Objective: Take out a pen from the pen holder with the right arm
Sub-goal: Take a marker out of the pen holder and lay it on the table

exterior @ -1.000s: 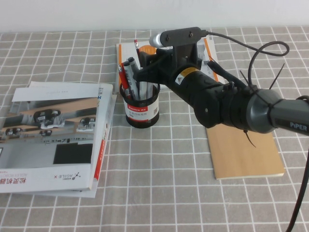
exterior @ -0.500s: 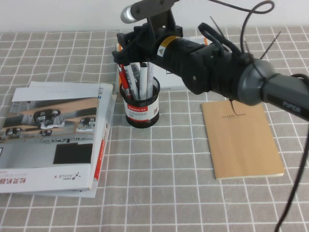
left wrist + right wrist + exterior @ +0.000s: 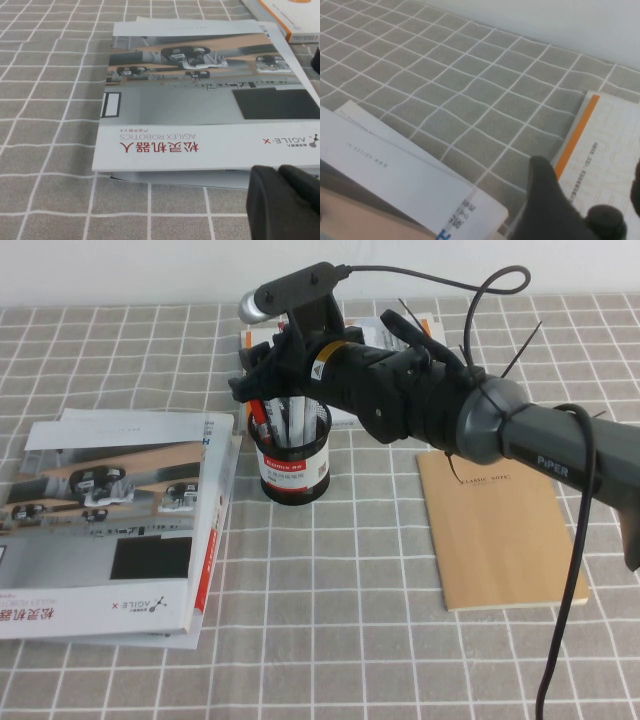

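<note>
Right hand (image 3: 258,388) hung wide open, empty, over pens (image 3: 285,420) in the holder (image 3: 292,475) at 3 o'clock of the booklet (image 3: 110,530); left hand (image 3: 282,200) sat by it. Pens were judged light, stiff, slick; the upper barrel offered best grip.

Whole worktop (image 3: 330,640) is covered edge to edge by a grey cloth (image 3: 120,680) printed with a thin white grid. It lies pretty flat, though the lines go a bit wavy here and there. Along the far side the cloth runs straight up to a plain white wall (image 3: 120,270). Lighting is soft and even, so the shadows on the cloth are faint with blurry edges.
</note>
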